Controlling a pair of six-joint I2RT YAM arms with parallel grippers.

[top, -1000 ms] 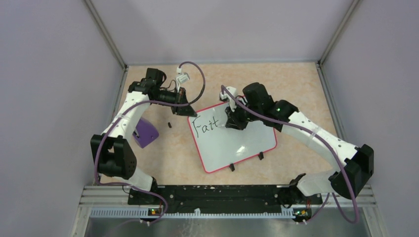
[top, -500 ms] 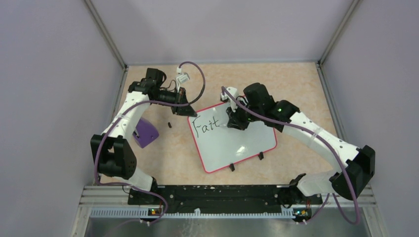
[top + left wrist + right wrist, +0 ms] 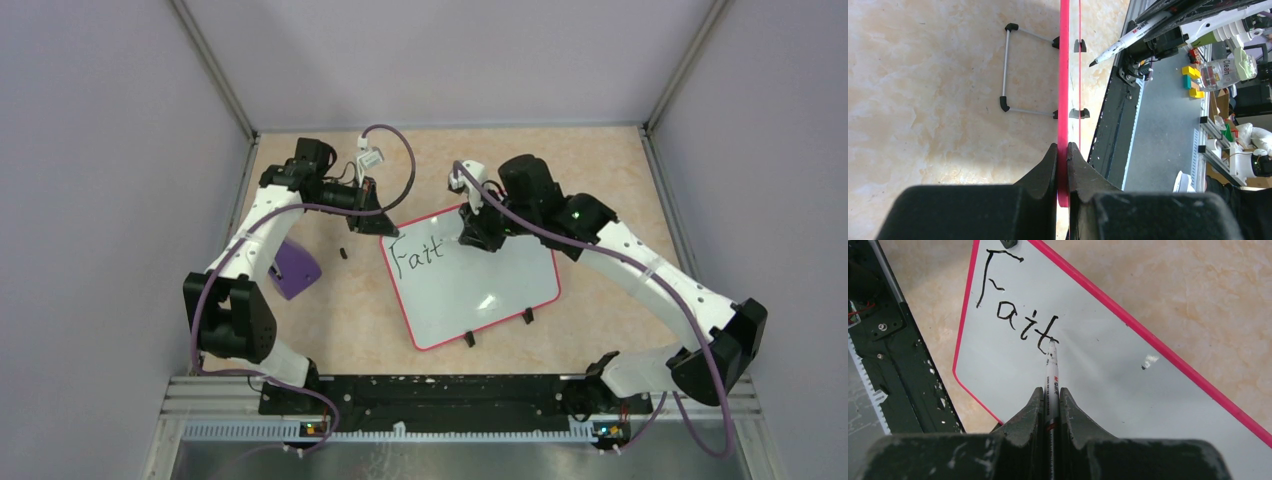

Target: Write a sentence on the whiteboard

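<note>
The whiteboard [image 3: 480, 295] lies tilted on the table, white with a red-pink rim. My left gripper [image 3: 384, 227] is shut on its far left corner; the left wrist view shows the rim [image 3: 1063, 75] edge-on, pinched between the fingers of that gripper [image 3: 1063, 150]. My right gripper [image 3: 478, 236] is over the board's far part, shut on a white marker [image 3: 1052, 371]. In the right wrist view, the marker's tip sits at the lower right of the last letter of the sentence [image 3: 1015, 315], which reads "Fait" in black. The same lettering [image 3: 420, 255] shows from above.
A purple block [image 3: 293, 268] lies at the left beside the left arm. A small black piece [image 3: 343, 253] rests just left of the board. Two black feet [image 3: 468, 339] stick out from the board's near edge. A wire stand [image 3: 1005, 65] folds out beneath it. Grey walls enclose the table.
My right gripper has moved the marker a little toward the board's far edge, beside the "t". The left arm and the board have stayed put.
</note>
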